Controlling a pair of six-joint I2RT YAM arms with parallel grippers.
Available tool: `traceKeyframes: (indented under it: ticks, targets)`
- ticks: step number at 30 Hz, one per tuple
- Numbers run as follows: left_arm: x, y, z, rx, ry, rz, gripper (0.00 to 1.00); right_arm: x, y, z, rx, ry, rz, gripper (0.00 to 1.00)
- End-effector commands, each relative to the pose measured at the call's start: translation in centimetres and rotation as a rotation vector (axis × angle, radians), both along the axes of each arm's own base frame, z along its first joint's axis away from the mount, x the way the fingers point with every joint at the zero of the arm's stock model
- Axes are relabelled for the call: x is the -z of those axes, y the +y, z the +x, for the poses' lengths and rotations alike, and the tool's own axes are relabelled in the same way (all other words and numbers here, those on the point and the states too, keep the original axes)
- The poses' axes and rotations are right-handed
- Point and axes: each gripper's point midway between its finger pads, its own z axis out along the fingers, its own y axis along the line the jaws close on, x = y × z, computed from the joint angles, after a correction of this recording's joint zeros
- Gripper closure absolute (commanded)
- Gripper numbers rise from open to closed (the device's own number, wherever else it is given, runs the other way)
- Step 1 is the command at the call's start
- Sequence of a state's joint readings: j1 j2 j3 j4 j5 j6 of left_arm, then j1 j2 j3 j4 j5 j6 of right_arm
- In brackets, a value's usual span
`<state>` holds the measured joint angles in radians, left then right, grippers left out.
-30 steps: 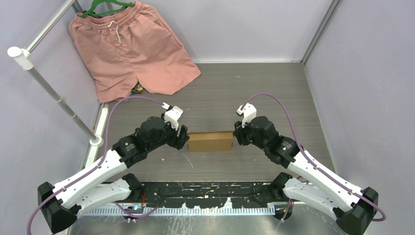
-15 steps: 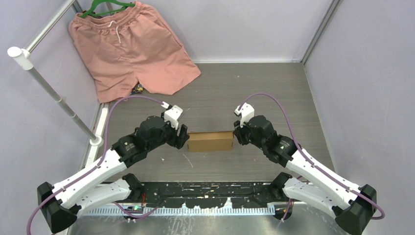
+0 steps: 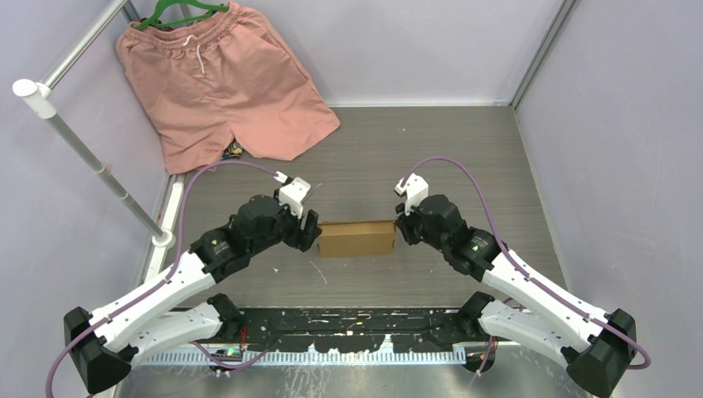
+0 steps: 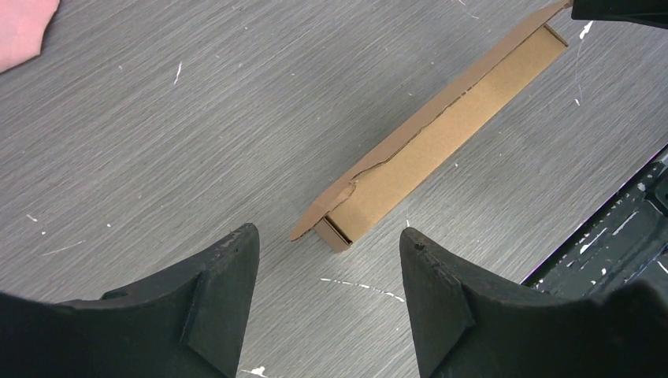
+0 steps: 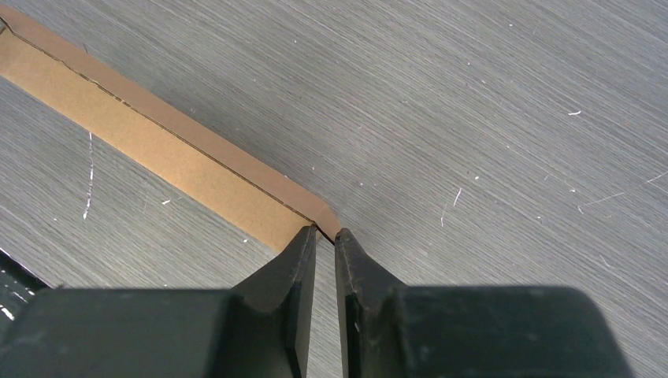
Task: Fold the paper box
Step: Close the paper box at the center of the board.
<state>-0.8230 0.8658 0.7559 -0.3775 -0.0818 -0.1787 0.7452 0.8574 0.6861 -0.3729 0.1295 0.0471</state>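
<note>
Top external view: the paper box (image 3: 356, 239) lies flat on the grey surface (image 3: 448, 157), near the middle and toward the arms' side. Its long axis runs left to right, so each short end faces one arm. We note the left end effector (image 3: 308, 232) just beside the left end and the right end effector (image 3: 404, 228) at the right end; the box sits squarely between them. Left wrist view: the left fingers (image 4: 220, 299) stand wide apart, holding nothing. The box's near end lies ahead of them, centred on the gap but apart from both tips. Right wrist view: the right fingers (image 5: 287, 291) stand nearly together, with only a thin slit between them, and their tips meet the corner of the box's end. We cannot tell whether a thin edge of cardboard is caught in that slit or merely touched. So the right arm is the nearer of the two, in contact; the left is one short approach away along the box's own axis. Appearance: plain brown corrugated cardboard, a low, narrow rectangular form with its walls up. The top panel overhangs the left end with a rounded corner, and the end wall below it sits recessed. The seam along the long side looks slightly ragged and not fully seated. Our judgement: the body is formed, and closing the ends is what remains.
</note>
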Motion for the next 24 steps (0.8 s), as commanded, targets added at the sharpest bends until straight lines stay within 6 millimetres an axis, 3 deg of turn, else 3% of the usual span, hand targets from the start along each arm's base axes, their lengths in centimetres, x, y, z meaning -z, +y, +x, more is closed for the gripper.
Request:
traceKeyframes:
  ticks: [1,24]
  targets:
    - [-3.18,-1.08,0.61,0.014,-0.06,-0.071,0.34,-1.81,0.71,0.78,-0.009,-0.062,0.032,0.79]
    - [-2.85,-1.12,0.61,0.01,-0.048,-0.068,0.34,-1.67,0.56,1.09,-0.003,-0.071,0.014,0.85]
